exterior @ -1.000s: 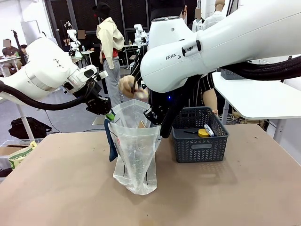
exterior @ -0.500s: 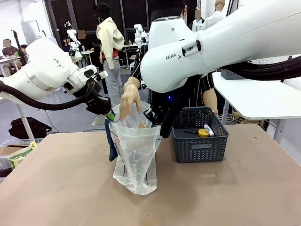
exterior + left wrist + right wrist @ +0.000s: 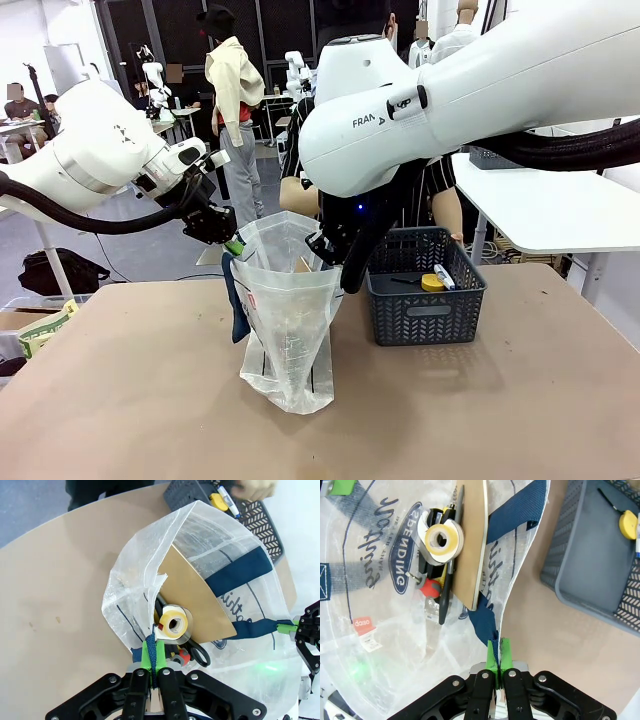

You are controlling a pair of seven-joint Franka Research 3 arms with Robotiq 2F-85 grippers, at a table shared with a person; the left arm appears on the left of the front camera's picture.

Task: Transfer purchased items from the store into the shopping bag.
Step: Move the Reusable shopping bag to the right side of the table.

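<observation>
The left gripper [image 3: 229,241] has its green pads pressed together on the near-left rim of the shopping bag [image 3: 289,318], at a navy strap. The right gripper [image 3: 336,266] is likewise pinched closed on the opposite rim, so the bag's mouth gapes between them. The bag stands on the table [image 3: 130,400]. From the left wrist view, a yellow tape roll [image 3: 173,624] and black-handled scissors [image 3: 198,653] lie inside it against a brown card [image 3: 197,602], just beyond the fingertips. The dark slotted basket [image 3: 427,307] sits just to the right of the bag, holding a yellow round item [image 3: 432,283] and a white marker [image 3: 445,276]. A blurred shape over its far rim is probably the person's hand [image 3: 254,487].
</observation>
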